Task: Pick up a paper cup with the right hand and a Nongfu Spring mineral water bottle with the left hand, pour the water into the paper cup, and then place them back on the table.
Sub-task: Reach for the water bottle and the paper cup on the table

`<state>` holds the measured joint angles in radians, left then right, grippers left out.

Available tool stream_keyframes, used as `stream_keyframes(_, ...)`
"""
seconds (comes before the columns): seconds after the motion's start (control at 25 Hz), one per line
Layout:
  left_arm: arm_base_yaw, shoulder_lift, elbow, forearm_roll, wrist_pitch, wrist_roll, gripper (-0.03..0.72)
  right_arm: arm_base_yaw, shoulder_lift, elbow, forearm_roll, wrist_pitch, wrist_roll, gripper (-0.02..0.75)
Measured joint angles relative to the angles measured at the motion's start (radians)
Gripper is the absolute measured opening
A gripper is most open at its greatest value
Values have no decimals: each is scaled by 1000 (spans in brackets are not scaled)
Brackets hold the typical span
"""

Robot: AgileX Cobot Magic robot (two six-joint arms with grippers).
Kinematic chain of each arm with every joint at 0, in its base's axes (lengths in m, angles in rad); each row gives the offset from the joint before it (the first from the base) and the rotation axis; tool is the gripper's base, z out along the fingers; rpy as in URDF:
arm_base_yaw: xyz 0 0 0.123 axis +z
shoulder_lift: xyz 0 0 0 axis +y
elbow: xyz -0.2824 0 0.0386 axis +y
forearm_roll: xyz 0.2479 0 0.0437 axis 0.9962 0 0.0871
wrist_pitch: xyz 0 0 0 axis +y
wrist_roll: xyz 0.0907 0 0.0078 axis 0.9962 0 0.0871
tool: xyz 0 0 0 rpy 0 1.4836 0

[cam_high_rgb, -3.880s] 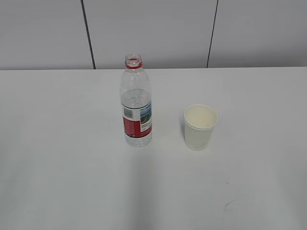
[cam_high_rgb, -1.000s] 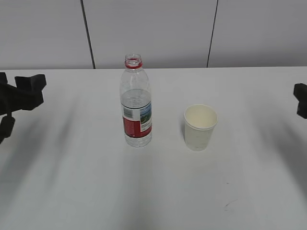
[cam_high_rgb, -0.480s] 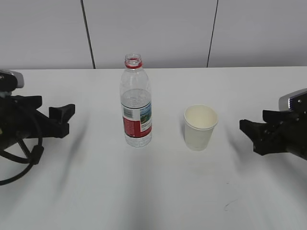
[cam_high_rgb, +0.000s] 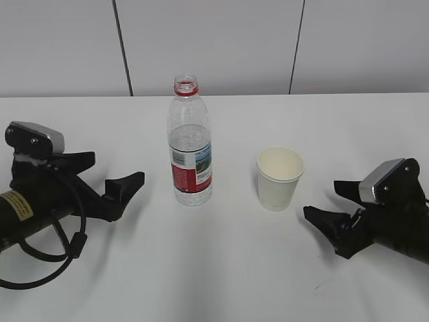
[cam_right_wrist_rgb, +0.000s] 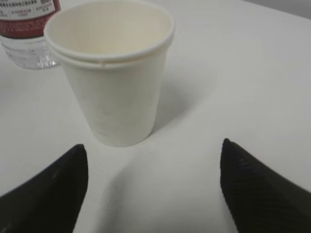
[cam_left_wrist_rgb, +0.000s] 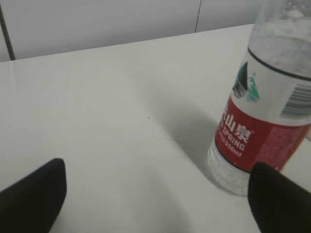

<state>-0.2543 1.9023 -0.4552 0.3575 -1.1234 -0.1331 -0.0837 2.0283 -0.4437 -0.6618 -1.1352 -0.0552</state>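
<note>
The left hand (cam_high_rgb: 107,176) sits at the left edge of the exterior frame, its jaws spread wide and holding nothing, fingertips pointing toward the Nongfu Spring mineral water bottle (cam_high_rgb: 190,142) but still apart from it. The bottle stands upright and capless just left of frame centre on the table (cam_high_rgb: 214,268), partly filled with water (cam_high_rgb: 189,137). The right hand (cam_high_rgb: 332,204) enters from the lower right, jaws likewise spread and empty, aimed at the paper cup (cam_high_rgb: 279,178). The cup stands upright right of centre, near the bottle without touching it. In the right wrist view the cup (cam_right_wrist_rgb: 112,68) sits in the upper left, beyond the two dark fingertips (cam_right_wrist_rgb: 43,194).
</note>
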Motion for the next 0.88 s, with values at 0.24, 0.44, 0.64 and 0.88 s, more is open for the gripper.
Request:
stream_keyframes(0.24,-2,30,-51,104,-16,-17,691,0,44,-9,-21,-5,-17,662)
stream_keyframes(0.44,-24,95,-142,190,-17,-96,692,0,53,-55,-87,-11,-17,662)
stream_keyframes(0.64,-60,144,-206,238,-16,-127,692,0,79,-94,-117,-12,1,662)
stream_keyframes(0.88,-97,182,-279,251,0,-131,692,0,137,-150,-153,-13,26,661)
